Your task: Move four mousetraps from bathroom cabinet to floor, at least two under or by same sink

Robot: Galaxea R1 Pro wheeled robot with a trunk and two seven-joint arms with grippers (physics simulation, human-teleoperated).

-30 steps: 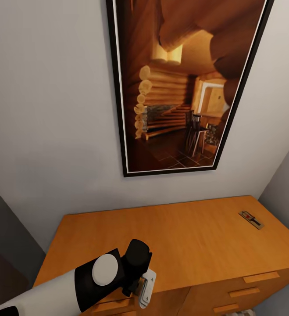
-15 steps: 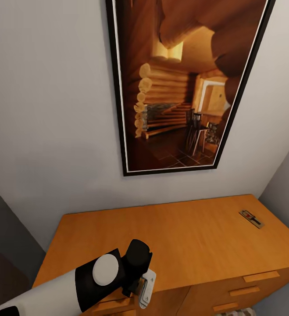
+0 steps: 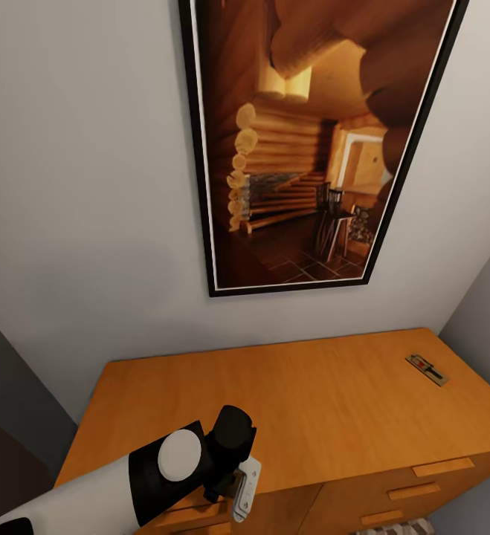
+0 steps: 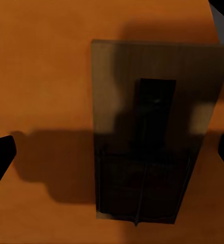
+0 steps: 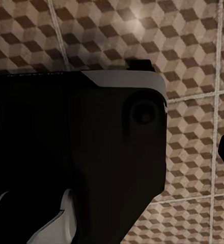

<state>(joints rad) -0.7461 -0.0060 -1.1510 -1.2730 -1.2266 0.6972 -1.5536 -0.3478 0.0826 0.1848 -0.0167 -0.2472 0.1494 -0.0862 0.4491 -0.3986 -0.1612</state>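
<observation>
The left arm is reaching over the front left edge of the cabinet (image 3: 297, 394), its jaws (image 3: 239, 487) hanging just above the orange-brown top near that edge. In the left wrist view, a mousetrap (image 4: 152, 127) is lying flat on the wood directly below, sitting in shadow with its dark metal parts showing, and the two dark fingertips (image 4: 0, 157) are standing wide apart on either side of it, not touching it, so the left jaws are spread open. A second mousetrap (image 3: 426, 369) is resting on the cabinet top near the back right corner, well apart from the arm. On the grey wall above the cabinet a framed picture (image 3: 311, 141) of a log-cabin interior is hanging. The right wrist view is looking down at the bathroom floor (image 5: 193, 46) with its cube-patterned tiles, a dark robot body (image 5: 76, 152) blocking much of it; I cannot tell how the right jaws are standing.
</observation>
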